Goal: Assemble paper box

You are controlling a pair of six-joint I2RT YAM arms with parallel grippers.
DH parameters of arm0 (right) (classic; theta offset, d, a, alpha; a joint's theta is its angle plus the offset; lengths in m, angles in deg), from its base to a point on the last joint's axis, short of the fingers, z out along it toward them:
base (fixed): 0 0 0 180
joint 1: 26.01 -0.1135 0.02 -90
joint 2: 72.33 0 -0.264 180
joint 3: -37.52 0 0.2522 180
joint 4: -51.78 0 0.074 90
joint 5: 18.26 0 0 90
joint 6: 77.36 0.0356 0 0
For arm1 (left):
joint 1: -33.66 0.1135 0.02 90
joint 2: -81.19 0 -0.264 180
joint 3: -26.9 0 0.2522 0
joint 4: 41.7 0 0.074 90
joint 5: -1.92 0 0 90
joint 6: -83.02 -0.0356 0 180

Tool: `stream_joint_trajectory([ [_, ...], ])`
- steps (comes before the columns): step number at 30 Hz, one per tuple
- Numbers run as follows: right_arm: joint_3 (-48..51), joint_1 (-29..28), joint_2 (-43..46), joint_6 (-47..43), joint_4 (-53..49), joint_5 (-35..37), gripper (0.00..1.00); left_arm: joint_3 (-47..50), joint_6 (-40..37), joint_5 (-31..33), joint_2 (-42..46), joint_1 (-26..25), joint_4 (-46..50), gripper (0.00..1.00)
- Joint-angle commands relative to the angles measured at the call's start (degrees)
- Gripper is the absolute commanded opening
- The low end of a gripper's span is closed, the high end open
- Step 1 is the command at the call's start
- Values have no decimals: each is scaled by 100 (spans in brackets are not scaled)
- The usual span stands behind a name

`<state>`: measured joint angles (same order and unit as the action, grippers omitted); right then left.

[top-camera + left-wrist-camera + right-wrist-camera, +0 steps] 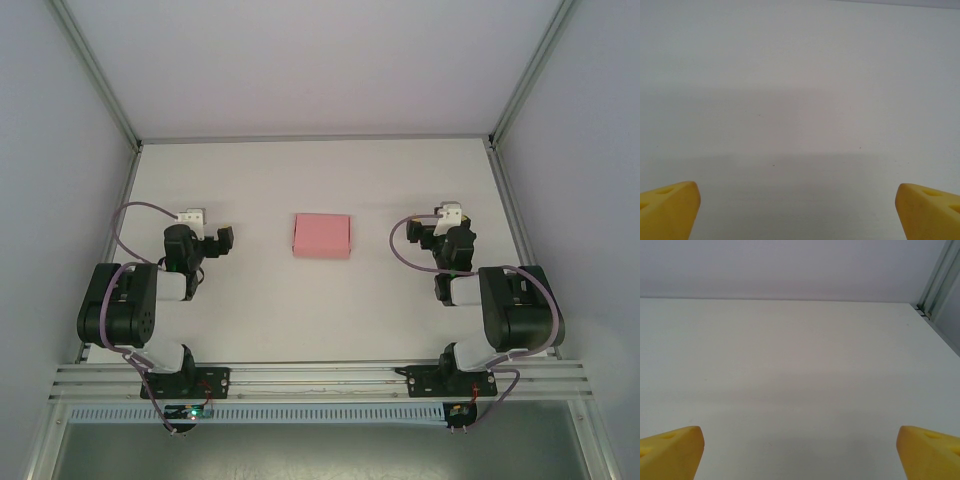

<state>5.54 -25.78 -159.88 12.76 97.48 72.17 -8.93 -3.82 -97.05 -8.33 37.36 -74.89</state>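
Box (322,236) lies on the table (300,180), long side running left to right; left gripper (797,207) and right gripper (800,447) are both spread wide, holding nothing; it sits between them, well apart, about as near one as the other.

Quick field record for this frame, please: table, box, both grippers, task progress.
table: white, walled enclosure
paper box: pink rectangle, lying on the table between the two arms, untouched
left gripper: open, holding nothing, bare table ahead
right gripper: open, holding nothing, bare table ahead
progress: no handling of the box yet
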Motion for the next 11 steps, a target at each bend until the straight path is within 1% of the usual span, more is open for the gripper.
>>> stream_joint_trajectory([
  [1,-24,-23,41,100,75,103,98,-61,-147,66,30,-73,-281,100],
  [11,-43,-31,49,85,28,124,98,-69,-152,72,30,-72,-267,100],
])
